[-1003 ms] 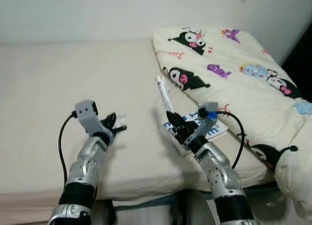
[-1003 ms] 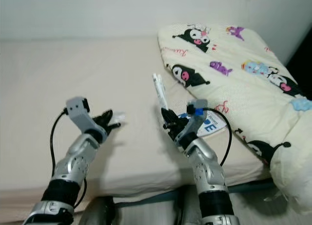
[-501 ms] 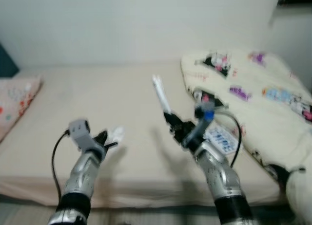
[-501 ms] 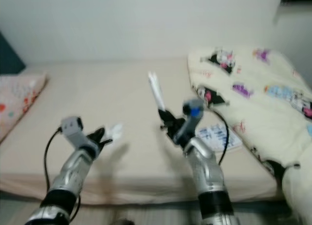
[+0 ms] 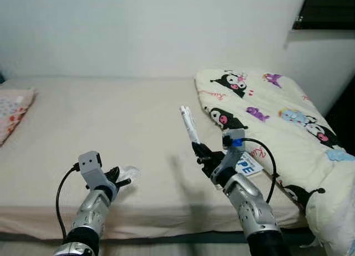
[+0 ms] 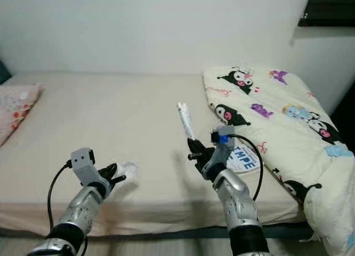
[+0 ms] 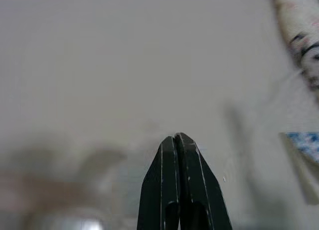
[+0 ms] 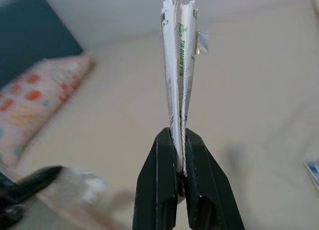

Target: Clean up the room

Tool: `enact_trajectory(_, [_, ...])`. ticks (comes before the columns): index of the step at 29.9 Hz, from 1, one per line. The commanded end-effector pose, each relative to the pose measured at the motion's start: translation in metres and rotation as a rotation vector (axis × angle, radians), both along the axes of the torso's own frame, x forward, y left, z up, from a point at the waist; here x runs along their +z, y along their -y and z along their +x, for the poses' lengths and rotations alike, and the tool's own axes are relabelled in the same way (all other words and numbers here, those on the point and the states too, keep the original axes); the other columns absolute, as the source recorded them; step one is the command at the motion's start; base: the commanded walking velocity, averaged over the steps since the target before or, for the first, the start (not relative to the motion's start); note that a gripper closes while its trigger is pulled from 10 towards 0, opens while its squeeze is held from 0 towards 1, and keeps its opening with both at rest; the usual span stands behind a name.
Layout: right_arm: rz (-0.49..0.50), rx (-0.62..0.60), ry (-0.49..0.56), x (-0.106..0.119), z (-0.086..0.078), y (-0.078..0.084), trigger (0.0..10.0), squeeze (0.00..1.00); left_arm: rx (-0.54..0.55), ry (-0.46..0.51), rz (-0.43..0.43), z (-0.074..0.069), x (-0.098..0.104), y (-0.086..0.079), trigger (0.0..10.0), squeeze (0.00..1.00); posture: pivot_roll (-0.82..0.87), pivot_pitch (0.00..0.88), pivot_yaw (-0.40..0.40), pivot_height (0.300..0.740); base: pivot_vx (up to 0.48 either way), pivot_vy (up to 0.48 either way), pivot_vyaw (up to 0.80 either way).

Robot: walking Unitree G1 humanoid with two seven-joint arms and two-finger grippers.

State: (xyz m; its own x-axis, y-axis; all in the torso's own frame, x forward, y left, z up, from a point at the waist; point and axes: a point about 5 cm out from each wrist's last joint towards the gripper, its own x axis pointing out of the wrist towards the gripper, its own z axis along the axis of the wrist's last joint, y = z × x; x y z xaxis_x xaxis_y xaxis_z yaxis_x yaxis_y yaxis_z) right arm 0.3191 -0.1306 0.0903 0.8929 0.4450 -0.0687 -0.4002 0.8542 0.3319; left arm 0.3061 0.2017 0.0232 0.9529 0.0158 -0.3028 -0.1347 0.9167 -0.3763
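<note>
My right gripper (image 5: pixel 201 154) is shut on a long white paper wrapper (image 5: pixel 188 123) with green print, which points forward above the beige bed (image 5: pixel 111 117). In the right wrist view the wrapper (image 8: pixel 177 65) rises from between the closed fingers (image 8: pixel 158 190). My left gripper (image 5: pixel 120 178) hovers low over the front of the bed, shut on a small clear plastic scrap (image 5: pixel 130 171). Its fingers (image 7: pixel 175 140) are pressed together in the left wrist view, and the scrap is hidden there.
A cream blanket (image 5: pixel 277 112) with cartoon figures is heaped on the bed's right side. A white and blue booklet (image 5: pixel 248 165) lies by its edge, just behind my right arm. A pink patterned pillow (image 5: pixel 12 109) lies at the far left. A white wall runs behind the bed.
The camera has drawn back and turned left, so more of the bed and the pink pillow show. Both grippers keep their hold, and the wrapper has lifted away from the booklet.
</note>
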Motion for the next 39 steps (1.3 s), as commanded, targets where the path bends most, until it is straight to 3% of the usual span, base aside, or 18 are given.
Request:
enact_trajectory(1, [-0.063, -0.033, -0.076, -0.024, -0.007, 0.009, 0.0, 0.0, 0.012, -0.078, 0.024, -0.015, -0.017, -0.009, 10.0, 0.0, -0.03, 0.049, 0.004, 0.711, 0.0, 0.0, 0.0])
enact_trajectory(3, [-0.109, -0.041, -0.117, -0.037, -0.012, 0.015, 0.0, 0.0, 0.018, -0.112, 0.03, -0.022, -0.024, -0.011, 10.0, 0.0, -0.03, 0.047, 0.003, 0.716, 0.0, 0.0, 0.0])
enact_trajectory(5, [-0.222, -0.103, -0.282, -0.079, -0.033, 0.043, 0.0, 0.0, 0.054, -0.228, 0.036, -0.046, -0.047, -0.019, 10.0, 0.0, -0.03, 0.042, 0.001, 0.731, 0.0, 0.0, 0.0])
enact_trajectory(9, [-0.322, -0.128, -0.393, -0.102, -0.051, 0.057, 0.0, 0.0, 0.07, -0.287, 0.046, -0.058, -0.056, -0.022, 10.0, 0.0, -0.03, 0.035, 0.0, 0.74, 0.0, 0.0, 0.0])
enact_trajectory(10, [-0.386, -0.127, -0.453, -0.115, -0.063, 0.064, 10.0, 0.0, 0.073, -0.327, 0.06, -0.066, -0.063, -0.023, 10.0, 0.0, -0.03, 0.033, -0.001, 0.74, 0.0, 0.0, 0.0])
enact_trajectory(11, [-0.386, -0.127, -0.453, -0.115, -0.063, 0.064, 10.0, 0.0, 0.073, -0.327, 0.06, -0.066, -0.063, -0.023, 10.0, 0.0, -0.03, 0.033, -0.001, 0.74, 0.0, 0.0, 0.0])
enact_trajectory(13, [-0.479, -0.174, -0.615, -0.141, -0.095, 0.081, 10.0, 0.0, 0.083, -0.42, 0.075, -0.085, -0.076, -0.026, 10.0, 0.0, -0.03, 0.021, -0.001, 0.74, 0.0, 0.0, 0.0])
enact_trajectory(14, [-0.52, -0.211, -0.721, -0.156, -0.12, 0.091, 10.0, 0.0, 0.104, -0.499, 0.083, -0.103, -0.087, -0.029, 10.0, 0.0, -0.03, 0.022, 0.0, 0.74, 0.0, 0.0, 0.71])
enact_trajectory(15, [-0.52, -0.211, -0.721, -0.156, -0.12, 0.091, 10.0, 0.0, 0.104, -0.499, 0.083, -0.103, -0.087, -0.029, 10.0, 0.0, -0.03, 0.022, 0.0, 0.74, 0.0, 0.0, 0.71])
enact_trajectory(17, [-0.506, -0.244, -0.792, -0.167, -0.141, 0.097, 10.0, 0.0, 0.127, -0.574, 0.085, -0.122, -0.097, -0.031, 10.0, 0.0, -0.03, 0.026, 0.006, 0.74, 0.0, 0.0, 0.71])
enact_trajectory(20, [-0.514, -0.24, -0.804, -0.169, -0.146, 0.097, 10.0, 0.0, 0.127, -0.586, 0.085, -0.125, -0.099, -0.031, 10.0, 0.0, -0.03, 0.026, 0.006, 0.74, 0.0, 0.0, 0.71])
enact_trajectory(23, [-0.487, -0.32, -0.94, -0.184, -0.184, 0.104, 10.0, 0.0, 0.082, -0.646, 0.099, -0.143, -0.108, -0.027, 10.0, 0.0, -0.03, 0.036, 0.011, 0.74, 0.0, 0.0, 0.71])
enact_trajectory(26, [-0.467, -0.365, -0.974, -0.187, -0.193, 0.107, 10.0, 0.0, 0.068, -0.661, 0.103, -0.148, -0.111, -0.026, 10.0, 0.0, -0.03, 0.038, 0.01, 0.74, 0.0, 0.0, 0.71])
enact_trajectory(36, [-0.449, -0.394, -0.979, -0.188, -0.195, 0.108, 10.0, 0.0, 0.064, -0.665, 0.104, -0.149, -0.111, -0.025, 10.0, 0.0, -0.03, 0.038, 0.013, 0.74, 0.0, 0.0, 0.71])
enact_trajectory(39, [-0.448, -0.414, -0.964, -0.186, -0.192, 0.11, 10.0, 0.0, 0.035, -0.655, 0.111, -0.143, -0.109, -0.024, 10.0, 0.0, -0.03, 0.044, 0.02, 0.74, 0.0, 0.0, 0.71])
